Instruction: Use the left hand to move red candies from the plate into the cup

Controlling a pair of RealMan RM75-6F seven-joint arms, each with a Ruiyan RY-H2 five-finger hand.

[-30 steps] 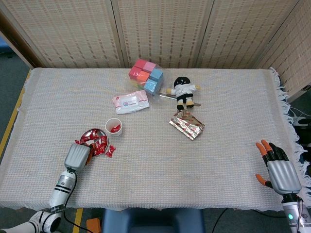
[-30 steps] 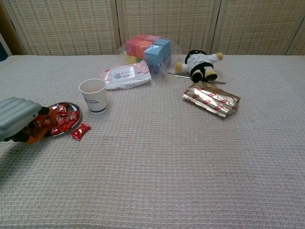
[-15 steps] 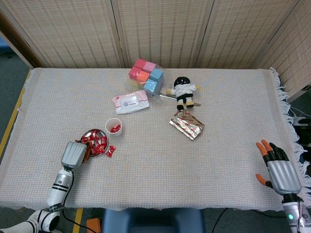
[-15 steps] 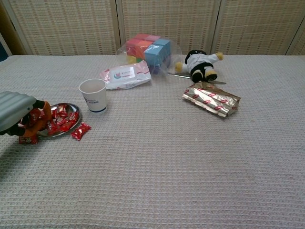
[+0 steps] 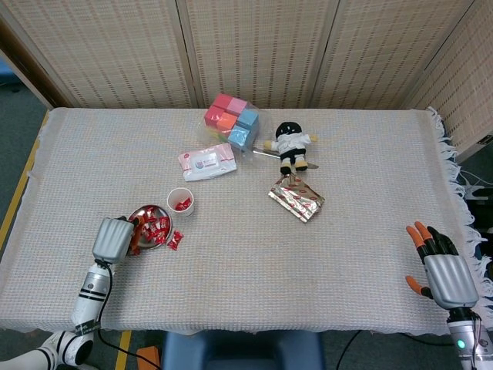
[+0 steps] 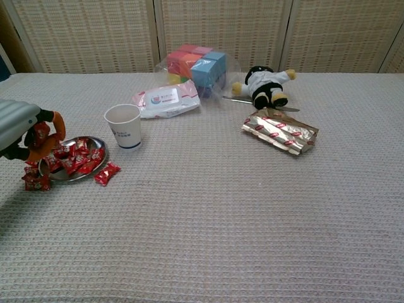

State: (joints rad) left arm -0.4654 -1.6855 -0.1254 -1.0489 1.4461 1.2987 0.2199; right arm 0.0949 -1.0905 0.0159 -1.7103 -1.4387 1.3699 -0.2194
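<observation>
No legible writing; left hand (image 6: 22,129) pinches a red candy (image 6: 40,132) above the plate (image 6: 96,163).

candies (image 6: 74,158): red, shiny wrappers
plate (image 6: 98,160): silver
cup (image 6: 123,125): white, small blue print
left hand (image 6: 19,126): pale grey shell, orange fingers
right hand (image 5: 441,270): grey, orange fingertips
bench (image 6: 221,208): beige waffle-weave cloth
blocks (image 5: 232,121): red, pink, orange, blue
doll (image 5: 290,144): black and white
foil pack (image 6: 279,130): gold, red marks

Even, bright indoor light, soft shadows, sharp focus, no glare.
</observation>
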